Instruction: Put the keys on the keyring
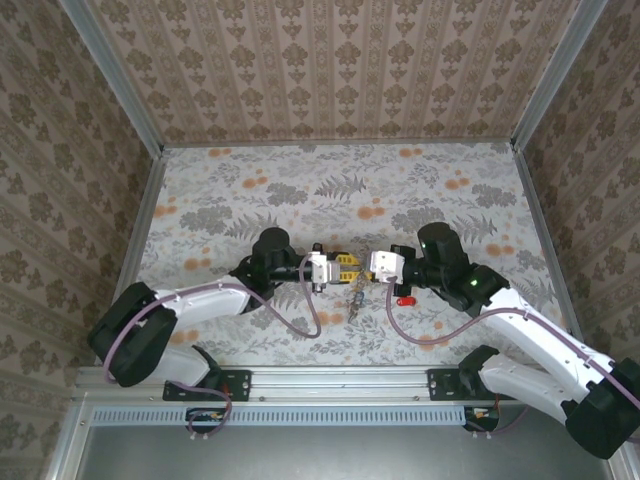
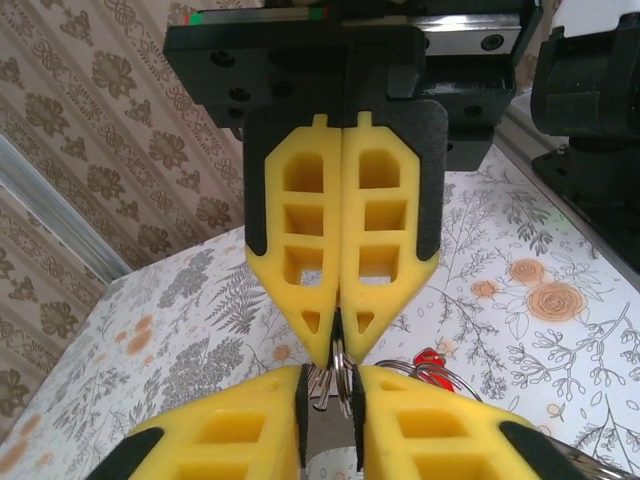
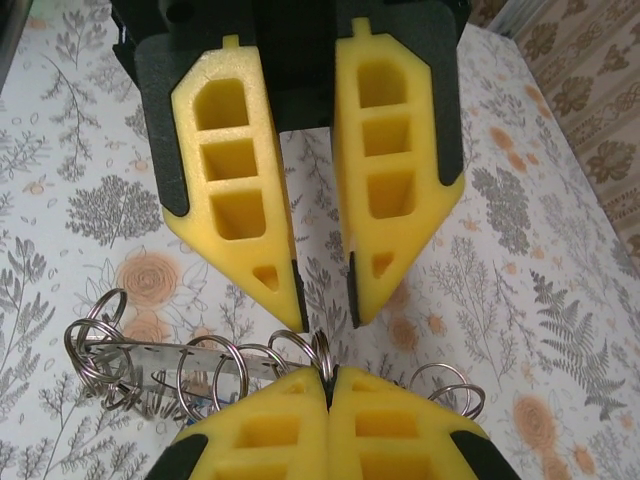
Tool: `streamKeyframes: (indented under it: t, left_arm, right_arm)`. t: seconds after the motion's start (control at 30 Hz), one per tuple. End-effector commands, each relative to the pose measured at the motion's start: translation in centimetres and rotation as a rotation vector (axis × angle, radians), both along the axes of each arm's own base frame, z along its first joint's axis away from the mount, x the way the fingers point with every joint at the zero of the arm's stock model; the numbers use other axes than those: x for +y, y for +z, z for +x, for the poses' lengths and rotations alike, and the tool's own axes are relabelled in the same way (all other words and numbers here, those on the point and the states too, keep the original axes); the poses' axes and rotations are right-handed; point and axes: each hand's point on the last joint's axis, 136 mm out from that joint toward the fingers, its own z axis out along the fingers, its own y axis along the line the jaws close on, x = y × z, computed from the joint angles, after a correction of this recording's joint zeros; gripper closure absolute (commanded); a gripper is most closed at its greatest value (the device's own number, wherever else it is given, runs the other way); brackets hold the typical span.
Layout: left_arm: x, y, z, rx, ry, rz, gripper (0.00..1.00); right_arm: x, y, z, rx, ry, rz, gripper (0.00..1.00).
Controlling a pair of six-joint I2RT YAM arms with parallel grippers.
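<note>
We're seeing both arms meeting tip to tip over the middle of the floral-patterned desk [image 1: 300, 190], w/ the left claw [image 1: 343, 263] and the right claw [image 1: 363, 268] pointing straight at each other, nearly touching.

The silvery metal keyring [image 3: 150, 358], a bunch of thin wire rings strung along a flat grey strip, is hanging between the two claws, raised off the desk. In the top view the keyring [image 1: 356, 298] is dangling just below the spot where the claws are meeting.

The right claw [image 3: 328, 375] is clenched. Its yellow foam fingers are pressing flat together, and one ring of the keyring is caught in the seam at their tips. The left wrist view is giving the same picture: the right claw [image 2: 337, 345] is squeezed tight w/ a ring right at its point.

The left claw [image 3: 325, 318] is released. Its fingers are standing a little apart, w/ the desk pattern showing thru the gap. In its own view the left claw [image 2: 330, 378] is straddling a few rings. We can't tell whether the pads are touching them.

A small key w/ a red plastic head [image 1: 405, 299] is sitting near the right claw, apart from the hanging rings, apparently on the desk. A blue speck [image 3: 200, 405] is peeking out under the strip, too small to say what it is.
</note>
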Motion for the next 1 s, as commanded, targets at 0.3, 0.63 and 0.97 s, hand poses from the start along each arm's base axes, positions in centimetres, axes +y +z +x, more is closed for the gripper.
streamKeyframes:
  t: [0.3, 0.63, 0.97]
  left_arm:
    - [0.7, -0.2, 0.7, -0.015, 0.021, 0.080, 0.75]
    - [0.5, 0.7, 0.8, -0.029, 0.023, 0.059, 0.75]
    - [1.3, 2.0, 0.3, -0.056, 0.033, 0.028, 0.79]
  right_arm:
    - [1.6, 3.2, -0.8, -0.043, 0.064, 0.134, 1.00]
    - [2.9, 3.2, -1.1, -0.037, 0.099, 0.142, 1.00]
    - [2.7, 2.1, -0.6, -0.055, 0.067, 0.085, 1.00]
